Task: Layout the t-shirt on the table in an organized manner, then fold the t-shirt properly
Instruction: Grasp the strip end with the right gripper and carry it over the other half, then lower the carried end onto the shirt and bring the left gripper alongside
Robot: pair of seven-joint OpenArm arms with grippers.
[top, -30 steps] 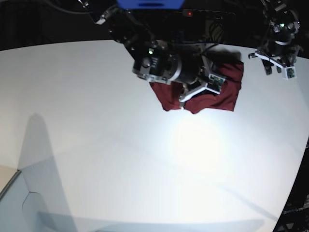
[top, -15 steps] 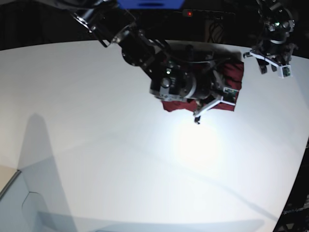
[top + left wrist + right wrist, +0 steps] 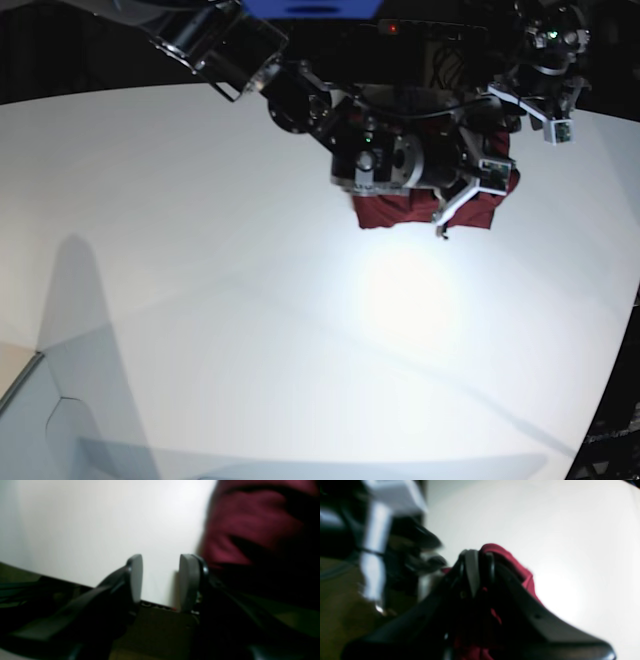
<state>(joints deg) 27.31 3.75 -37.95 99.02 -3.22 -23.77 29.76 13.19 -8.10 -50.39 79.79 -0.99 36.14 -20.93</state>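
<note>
White table (image 3: 200, 250), matte, carries one garment. Maroon t-shirt (image 3: 400, 210) lies bunched near the far right edge, largely hidden in the base view by the right arm above it. Right gripper (image 3: 477, 562): fingers (image 3: 472, 570) pressed together, pinching a fold of the t-shirt (image 3: 510, 562). Left gripper (image 3: 160, 577): fingers (image 3: 136, 575) spread, nothing between them, over bare table (image 3: 100, 530) just beside the t-shirt (image 3: 245, 525). Both wrist views blurred.
</note>
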